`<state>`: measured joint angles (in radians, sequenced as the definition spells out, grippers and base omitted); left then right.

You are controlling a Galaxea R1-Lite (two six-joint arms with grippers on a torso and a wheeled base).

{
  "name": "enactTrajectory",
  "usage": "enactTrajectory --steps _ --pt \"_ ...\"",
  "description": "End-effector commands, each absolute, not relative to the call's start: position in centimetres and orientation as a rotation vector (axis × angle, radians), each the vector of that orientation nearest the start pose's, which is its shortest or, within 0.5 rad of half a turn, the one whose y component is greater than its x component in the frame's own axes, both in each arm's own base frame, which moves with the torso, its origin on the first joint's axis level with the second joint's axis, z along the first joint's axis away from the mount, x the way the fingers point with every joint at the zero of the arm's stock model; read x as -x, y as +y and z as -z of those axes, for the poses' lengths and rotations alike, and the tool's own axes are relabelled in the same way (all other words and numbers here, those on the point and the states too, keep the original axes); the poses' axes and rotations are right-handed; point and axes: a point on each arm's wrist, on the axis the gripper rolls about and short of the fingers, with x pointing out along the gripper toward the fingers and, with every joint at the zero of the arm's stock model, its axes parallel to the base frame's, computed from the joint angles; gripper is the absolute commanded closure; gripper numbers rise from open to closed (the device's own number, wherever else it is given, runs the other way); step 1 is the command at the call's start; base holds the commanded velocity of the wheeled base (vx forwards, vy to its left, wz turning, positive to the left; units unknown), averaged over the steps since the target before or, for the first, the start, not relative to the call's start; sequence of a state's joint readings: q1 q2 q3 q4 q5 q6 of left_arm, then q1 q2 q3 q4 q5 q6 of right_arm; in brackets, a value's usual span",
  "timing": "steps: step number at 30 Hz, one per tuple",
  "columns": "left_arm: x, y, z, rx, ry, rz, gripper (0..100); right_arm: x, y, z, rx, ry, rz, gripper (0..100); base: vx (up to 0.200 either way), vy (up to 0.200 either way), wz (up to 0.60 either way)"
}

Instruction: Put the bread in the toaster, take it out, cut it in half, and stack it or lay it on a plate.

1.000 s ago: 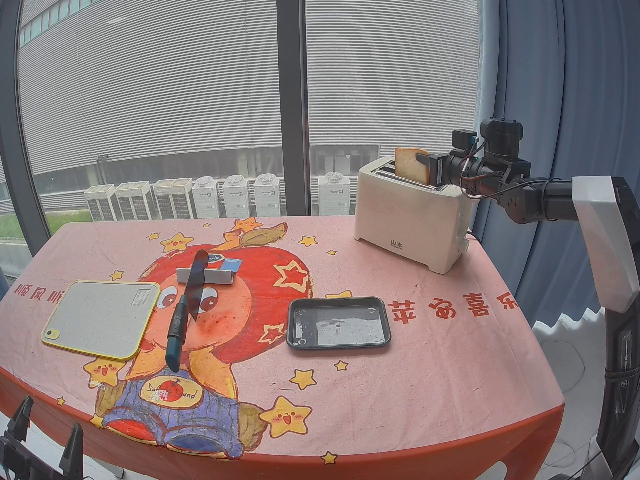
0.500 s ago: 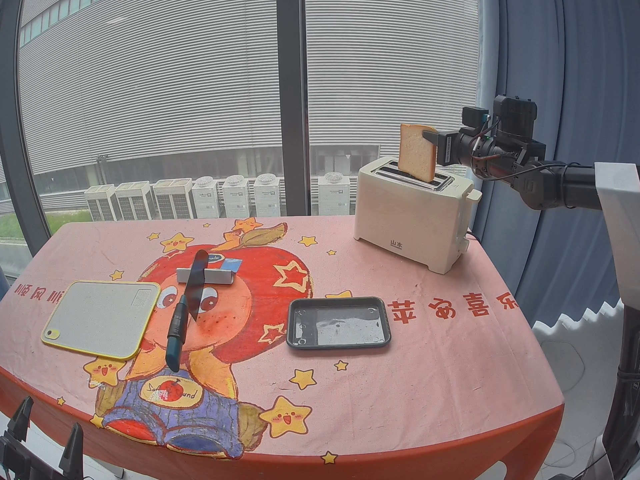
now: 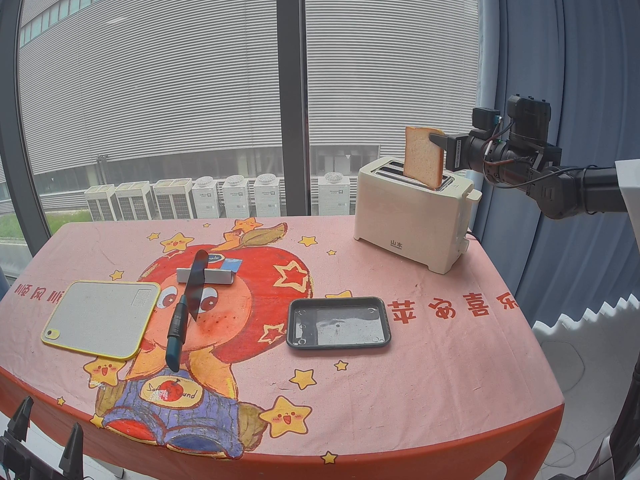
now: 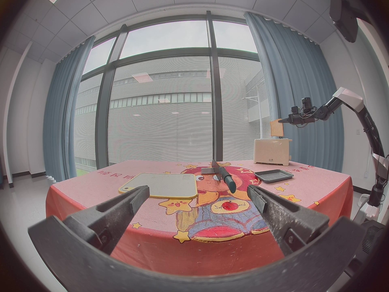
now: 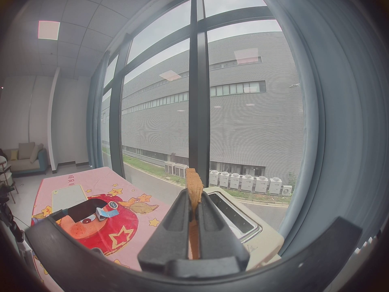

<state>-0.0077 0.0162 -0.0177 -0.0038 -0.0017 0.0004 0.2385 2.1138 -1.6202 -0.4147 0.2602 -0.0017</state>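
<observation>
Our right gripper (image 3: pixel 445 149), jaws clamped on the edge of the bread (image 3: pixel 423 157), holds the slice upright just above the toaster (image 3: pixel 410 218). We judge toasting done. Cutting and plating remain, with knife (image 3: pixel 183 311), cutting board (image 3: pixel 100 318) and plate (image 3: pixel 339 345) lying well apart from the toaster.

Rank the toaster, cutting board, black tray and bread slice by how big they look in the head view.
1. toaster
2. cutting board
3. black tray, somewhat smaller than the board
4. bread slice, smallest by far
</observation>
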Motion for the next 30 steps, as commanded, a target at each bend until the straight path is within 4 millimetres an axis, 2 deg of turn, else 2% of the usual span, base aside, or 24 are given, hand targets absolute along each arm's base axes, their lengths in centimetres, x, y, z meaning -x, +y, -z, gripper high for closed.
enactTrajectory --steps 1,21,30 --pt "2.3 0.0 -7.6 0.0 -0.005 0.009 0 -40.8 11.3 -23.8 0.002 0.068 -0.508 100 0.0 0.0 0.0" --pt "2.3 0.0 -7.6 0.0 -0.005 0.008 0 -34.8 10.5 -22.0 -0.034 0.068 -0.525 100 0.0 0.0 0.0" --pt "2.3 0.0 -7.6 0.0 -0.005 0.008 0 -33.3 10.1 -20.4 -0.101 0.018 -0.523 100 0.0 0.0 0.0"
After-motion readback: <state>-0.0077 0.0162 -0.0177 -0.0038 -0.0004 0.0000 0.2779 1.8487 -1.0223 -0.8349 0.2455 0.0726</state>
